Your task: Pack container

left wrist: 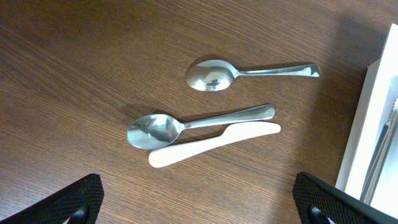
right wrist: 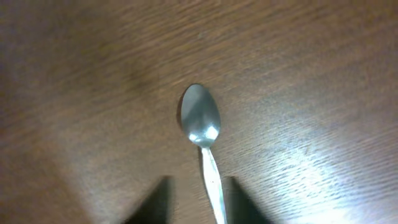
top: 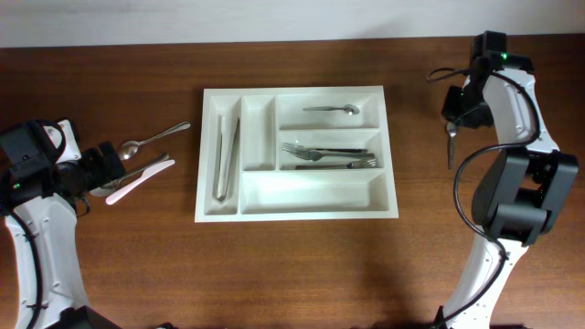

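Jaws on your left gripper (left wrist: 199, 202) stand wide apart; right gripper (right wrist: 198, 200) jaws flank a spoon (right wrist: 200, 121) handle, clamp not discernible.
Your container (top: 311, 194) sits mid-bench (top: 302, 274) between both arms, holding tongs (top: 225, 157) and forks (top: 324, 149).

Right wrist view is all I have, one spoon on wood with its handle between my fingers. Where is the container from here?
Observer: The container sits mid-table, on the left arm's side of your spoon.
Operator: What's inside it?
Observer: Tongs in a narrow compartment, a small spoon in the top long one, forks in the middle one.
Operator: Anything else outside?
Observer: Two more spoons and a white knife lie before the open left gripper.
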Robot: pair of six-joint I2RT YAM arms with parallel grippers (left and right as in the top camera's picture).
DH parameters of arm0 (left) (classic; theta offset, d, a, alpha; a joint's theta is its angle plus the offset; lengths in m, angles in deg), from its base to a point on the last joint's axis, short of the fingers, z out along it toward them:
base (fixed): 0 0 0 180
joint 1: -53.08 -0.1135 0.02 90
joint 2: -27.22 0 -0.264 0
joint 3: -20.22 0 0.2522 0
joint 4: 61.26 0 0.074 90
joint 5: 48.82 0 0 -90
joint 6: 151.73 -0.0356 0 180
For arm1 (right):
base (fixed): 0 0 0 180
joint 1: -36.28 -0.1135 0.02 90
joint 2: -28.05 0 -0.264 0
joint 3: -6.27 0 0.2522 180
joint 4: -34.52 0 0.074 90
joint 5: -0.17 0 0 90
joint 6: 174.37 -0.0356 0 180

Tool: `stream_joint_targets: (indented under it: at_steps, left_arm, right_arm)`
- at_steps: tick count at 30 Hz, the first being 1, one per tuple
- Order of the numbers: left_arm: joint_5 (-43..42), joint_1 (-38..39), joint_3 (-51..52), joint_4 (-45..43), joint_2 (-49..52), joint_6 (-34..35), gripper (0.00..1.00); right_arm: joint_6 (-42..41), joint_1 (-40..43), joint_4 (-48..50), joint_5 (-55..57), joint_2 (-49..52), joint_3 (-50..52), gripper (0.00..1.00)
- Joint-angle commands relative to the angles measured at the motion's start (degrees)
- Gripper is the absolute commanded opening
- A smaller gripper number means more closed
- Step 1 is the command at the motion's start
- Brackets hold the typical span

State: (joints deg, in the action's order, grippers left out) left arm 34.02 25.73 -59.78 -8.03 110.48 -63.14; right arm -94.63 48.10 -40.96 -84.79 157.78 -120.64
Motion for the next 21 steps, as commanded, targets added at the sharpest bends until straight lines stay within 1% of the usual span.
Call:
stream_joint_targets:
  at_steps: [1,3,6,8,12,21]
  left_arm:
    - [-1.0,-0.2,-0.9,-0.2,0.3,0.6,0.99]
    - [-1.0,-0.2,-0.9,-0.1,0.3,0.6,0.99]
    - [-1.0,-0.2,-0.9,-0.1,0.3,0.6,0.99]
    - [-1.0,-0.2,-0.9,-0.1,0.3,0.6,0.99]
    - [-1.0,-0.2,-0.9,-0.1,0.3,0.6,0.99]
    - [-1.0,-0.2,-0.9,-0.1,0.3,0.6,0.99]
  right_arm:
    - [2.4,1.0,-0.3,-0.1,-0.3,-0.3,0.44]
    - [5.1,1.0,-1.1,-0.2,0.7,-0.3,0.46]
    - [8.5,1.0,-1.9,-0.5,2.1,-0.3,0.46]
    - [8.5,1.0,-2.0,-0.5,2.9,-0.3,0.45]
    - [8.5,1.0,-1.6,-0.8,4.0,-0.2,0.40]
    - [8.6,1.0,-1.8,-0.8,7.3,-0.2,0.39]
